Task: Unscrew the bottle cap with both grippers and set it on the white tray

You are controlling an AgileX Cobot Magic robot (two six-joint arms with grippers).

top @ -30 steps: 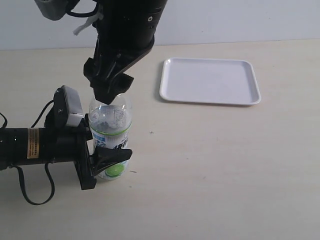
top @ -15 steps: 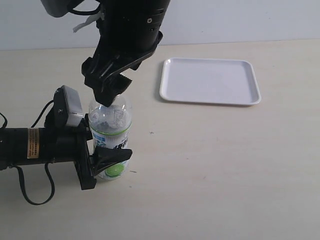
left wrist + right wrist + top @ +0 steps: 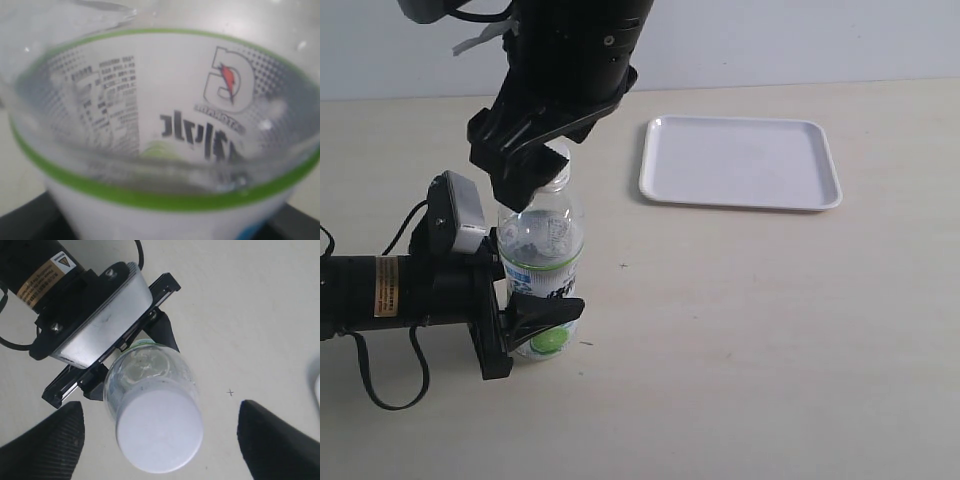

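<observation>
The task is at an early stage; the bottle cap (image 3: 159, 432) sits screwed on the neck of the bottle (image 3: 542, 240), and nothing shows that it has been turned; the white tray (image 3: 740, 160) lies well apart at the far right of the table (image 3: 770, 330) with no cap on it. Done so far, as I judge it, is the bracing: the bottle stands upright at the left of the table, with the left tool (image 3: 532, 290) reaching in from the left and clenched across its lower body at the label; one black finger crosses the near side of the label, and the other is hidden behind the bottle. The left wrist view is filled by blurred label and clear plastic, so contact of the pads probably holds but cannot be checked there. Left to do: close on the cap, twist it off, carry it right and far to the tray, and set it down.

The right tool (image 3: 157, 415) hangs straight above the bottle with its jaws spread wide; in its wrist view the two dark fingertips stand on either side of the cap, well clear of its ribbed side; it holds nothing and touches nothing.
</observation>
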